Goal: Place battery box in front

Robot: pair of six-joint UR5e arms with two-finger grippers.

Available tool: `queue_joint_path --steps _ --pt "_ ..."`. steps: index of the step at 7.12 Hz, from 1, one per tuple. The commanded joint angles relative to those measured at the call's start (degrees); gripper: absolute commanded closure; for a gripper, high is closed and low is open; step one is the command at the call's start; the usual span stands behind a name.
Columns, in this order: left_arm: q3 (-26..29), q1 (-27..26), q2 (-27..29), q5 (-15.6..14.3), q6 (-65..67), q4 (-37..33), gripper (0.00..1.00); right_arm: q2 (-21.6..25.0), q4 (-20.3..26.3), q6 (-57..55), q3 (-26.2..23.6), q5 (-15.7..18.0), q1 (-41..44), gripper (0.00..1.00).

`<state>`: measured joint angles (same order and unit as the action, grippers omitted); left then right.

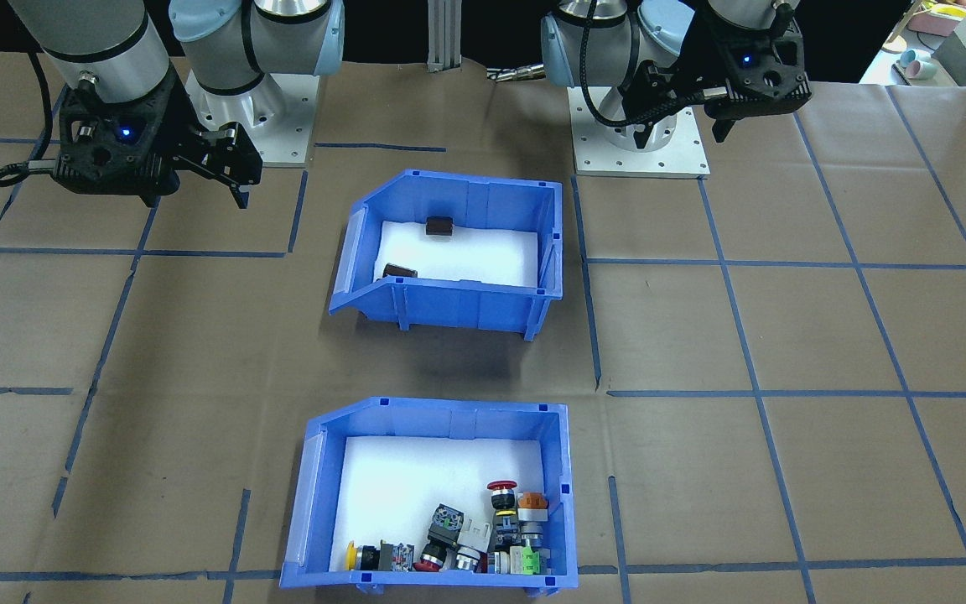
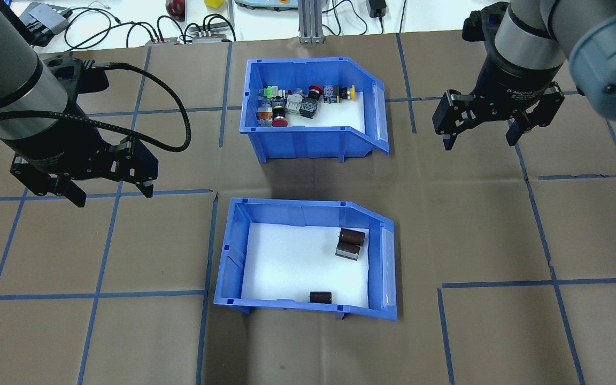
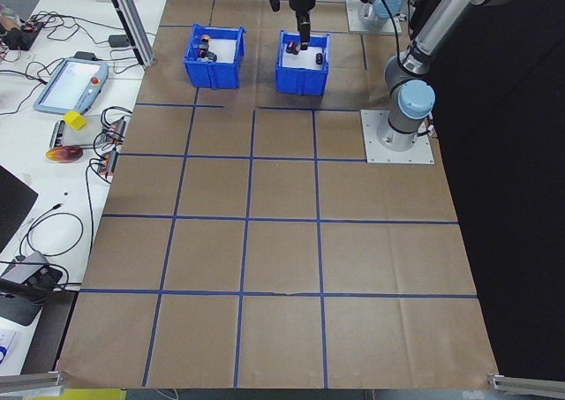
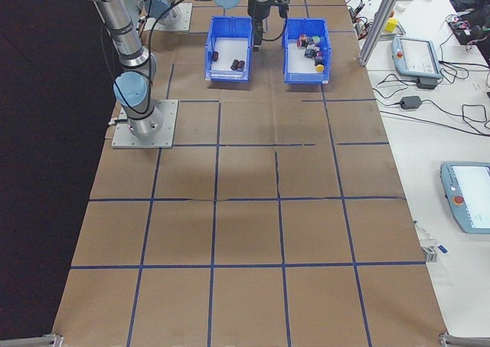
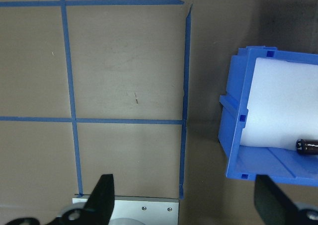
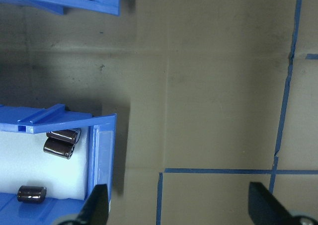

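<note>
A brown counter (image 2: 500, 224) carries two blue bins. The battery box (image 2: 244, 251) sits nearer the robot, behind the switch bin (image 2: 308, 141), so it appears unmoved. The left gripper (image 2: 106, 191) and right gripper (image 2: 483, 138) hover either side, jaws wide and empty.

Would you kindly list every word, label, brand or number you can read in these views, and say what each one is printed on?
"2F Adaptive ...": white print on the right tool's black body in the overhead view; the rest is too small to read.
A line of white print on the left tool's body: too blurred to read.
The battery box and the bin of push-buttons: no legible text.
</note>
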<state>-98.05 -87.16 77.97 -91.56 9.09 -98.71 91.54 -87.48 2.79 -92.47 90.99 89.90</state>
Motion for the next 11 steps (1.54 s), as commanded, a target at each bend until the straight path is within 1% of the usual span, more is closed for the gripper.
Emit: queue_joint_path --steps 1,2,3,5,6,7,8,9,10,11 --pt "-0.1 0.0 -0.5 -0.9 11.6 -0.4 0.01 -1.0 -0.2 8.1 0.3 0.0 0.1 0.0" --pt "-1.1 0.0 -1.1 -0.8 13.6 -0.5 0.01 -3.1 -0.7 14.1 1.2 -0.5 0.4 0.0" --pt "-2.7 -0.3 -1.3 0.0 18.2 0.2 0.01 -5.1 -0.7 18.5 3.7 -0.6 0.5 0.0" --pt "-4.2 -1.3 -3.4 0.3 35.0 -0.5 0.01 -10.6 -0.7 25.1 9.5 -0.6 3.4 0.0" --pt "-7.4 -2.0 -5.1 4.2 42.0 -0.5 0.01 -13.5 -0.7 27.9 12.9 -0.6 5.8 0.0" --pt "-10.0 -4.1 -6.8 4.8 53.7 -0.3 0.01 -16.3 -0.8 32.6 15.7 -0.6 8.0 0.0" --pt "-12.2 -7.4 -9.3 4.7 62.9 -0.5 0.02 -18.7 -2.8 37.8 17.8 -0.5 10.5 0.0" --pt "-14.8 -9.8 -10.0 4.7 70.4 -0.1 0.01 -20.9 -3.8 41.8 18.8 -0.2 13.0 0.0" --pt "-17.6 -12.5 -10.2 4.8 75.6 0.4 0.01 -22.5 -6.8 46.2 19.0 0.1 15.2 0.0" --pt "-20.3 -16.1 -10.3 4.8 81.6 4.1 0.01 -24.4 -10.7 51.3 19.0 0.1 17.7 0.0"
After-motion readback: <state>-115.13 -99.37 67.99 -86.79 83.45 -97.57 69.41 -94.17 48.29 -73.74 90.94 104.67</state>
